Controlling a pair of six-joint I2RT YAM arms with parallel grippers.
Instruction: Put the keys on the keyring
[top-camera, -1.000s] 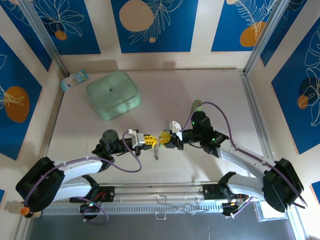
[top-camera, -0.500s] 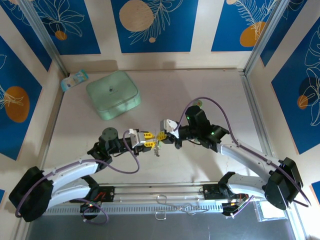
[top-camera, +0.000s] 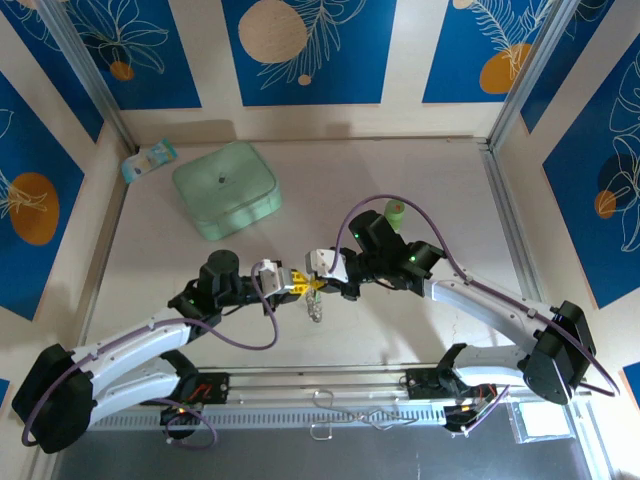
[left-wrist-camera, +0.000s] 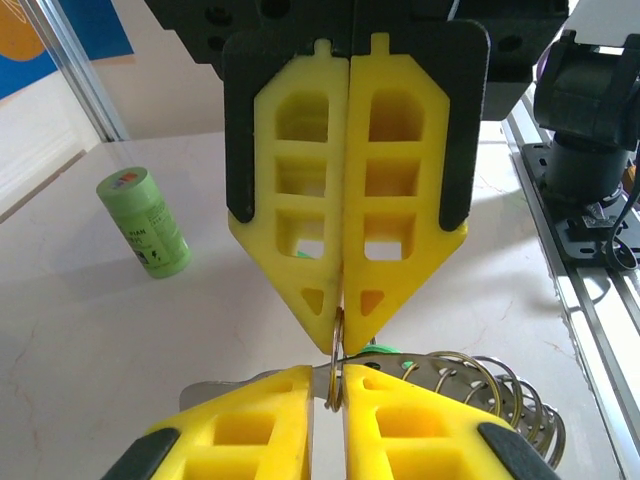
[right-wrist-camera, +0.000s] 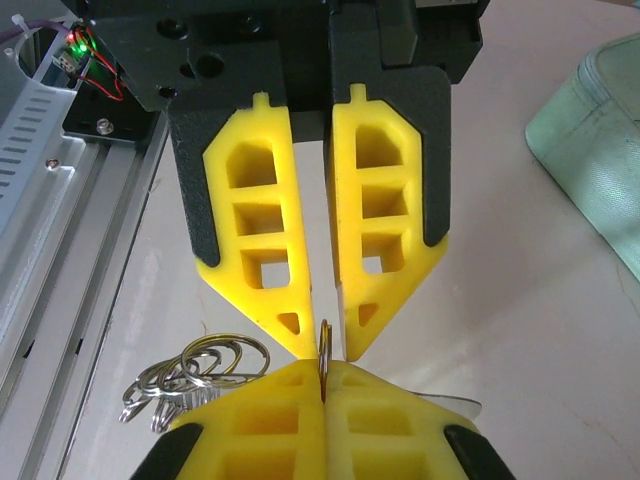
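Between our two tools, which meet tip to tip over the desk (top-camera: 470, 220), sits everything that matters. Far out beyond the left tool (left-wrist-camera: 338, 335) lies the mint box (top-camera: 226, 188), and close behind the wrist of the right tool (right-wrist-camera: 324, 345) stands the green cylinder (top-camera: 396, 210). We see the left tool narrowed to a slit at the thin edge of one ring of the keyring (left-wrist-camera: 480, 385). The right tool is pressed fully together on that same ring from the opposite side. The rest of the loops hang loose below and to one side of the tips. A sliver of bright green shows just past the tips; we take it for one of the keys (left-wrist-camera: 378, 349), though we cannot tell how it sits. We judge the keyring light, floppy and slick, apt to swing, with each ring stiff and springy, so it is best pinched on its flat sides near the split. The keys look tiny and best taken by the plastic head.
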